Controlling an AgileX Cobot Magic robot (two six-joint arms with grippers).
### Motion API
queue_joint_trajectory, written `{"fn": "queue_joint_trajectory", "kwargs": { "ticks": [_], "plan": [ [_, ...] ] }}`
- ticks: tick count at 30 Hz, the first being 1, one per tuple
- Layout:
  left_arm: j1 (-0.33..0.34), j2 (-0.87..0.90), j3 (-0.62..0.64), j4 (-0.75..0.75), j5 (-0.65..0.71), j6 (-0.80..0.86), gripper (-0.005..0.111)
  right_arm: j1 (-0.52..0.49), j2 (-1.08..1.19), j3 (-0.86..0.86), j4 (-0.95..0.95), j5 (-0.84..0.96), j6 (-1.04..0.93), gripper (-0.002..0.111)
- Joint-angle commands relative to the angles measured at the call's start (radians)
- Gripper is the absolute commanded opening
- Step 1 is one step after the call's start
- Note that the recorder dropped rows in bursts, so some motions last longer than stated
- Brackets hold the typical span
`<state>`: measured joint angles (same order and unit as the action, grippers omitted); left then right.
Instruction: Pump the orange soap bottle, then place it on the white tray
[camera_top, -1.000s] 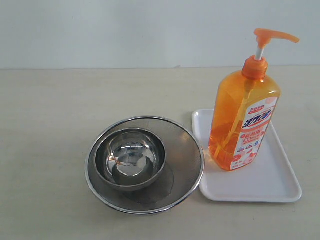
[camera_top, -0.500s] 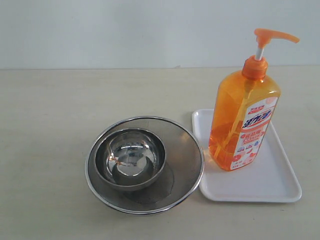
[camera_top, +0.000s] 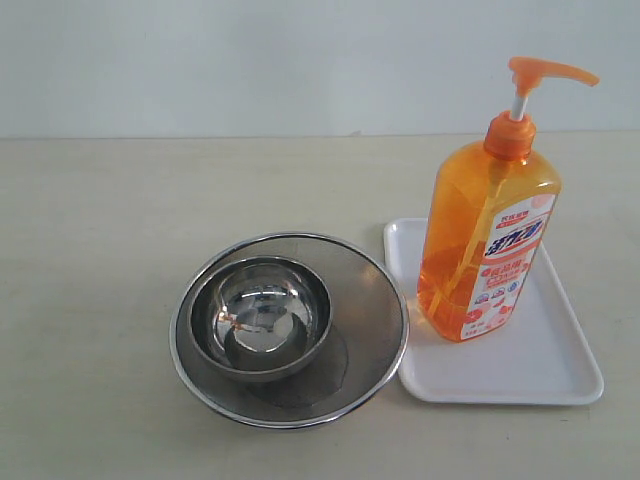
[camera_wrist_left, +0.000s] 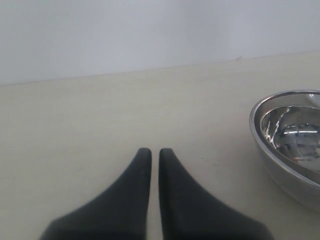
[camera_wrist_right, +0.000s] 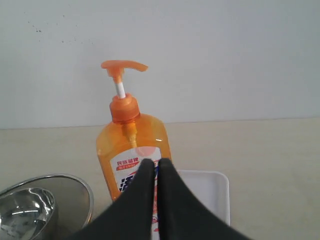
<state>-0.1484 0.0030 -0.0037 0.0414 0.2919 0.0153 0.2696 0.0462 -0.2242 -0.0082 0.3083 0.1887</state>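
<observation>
The left gripper (camera_wrist_left: 150, 153) is pinched closed and holds nothing. The right gripper (camera_wrist_right: 152, 164) is pinched closed and empty too.

pale bench under a bare white wall

a broad bench (camera_top: 100, 200) fills the lower two thirds of the exterior view. its top is matte cream-beige, smooth and plain, with only faint specks. the far edge runs as a straight level line across the whole view, and there it meets a wall (camera_top: 250, 60). the wall is off-white with a slight grey-blue cast. a tiny dark mark sits on the seam between the two, near the middle. in the right wrist view a few small dark specks dot the wall high up. the light is soft and even, so the shadows on the bench top are dim and blurred at the edges.
</observation>
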Motion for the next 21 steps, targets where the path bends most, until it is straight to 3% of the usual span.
{"fn": "queue_joint_trajectory", "kwargs": {
  "ticks": [1, 6, 16, 21],
  "plan": [
    [0.003, -0.003, 0.004, -0.008, 0.002, 0.004, 0.005, -0.005, -0.003, 0.002, 0.084, -0.041, -0.004, 0.0],
    [0.003, -0.003, 0.004, -0.008, 0.002, 0.004, 0.005, -0.005, -0.003, 0.002, 0.245, -0.112, -0.013, 0.0],
    [0.003, -0.003, 0.004, -0.008, 0.002, 0.004, 0.005, -0.005, -0.003, 0.002, 0.25, -0.109, -0.309, 0.0],
    [0.003, -0.003, 0.004, -0.008, 0.002, 0.004, 0.005, -0.005, -0.003, 0.002, 0.283, -0.142, -0.266, 0.0]
  ]
}}
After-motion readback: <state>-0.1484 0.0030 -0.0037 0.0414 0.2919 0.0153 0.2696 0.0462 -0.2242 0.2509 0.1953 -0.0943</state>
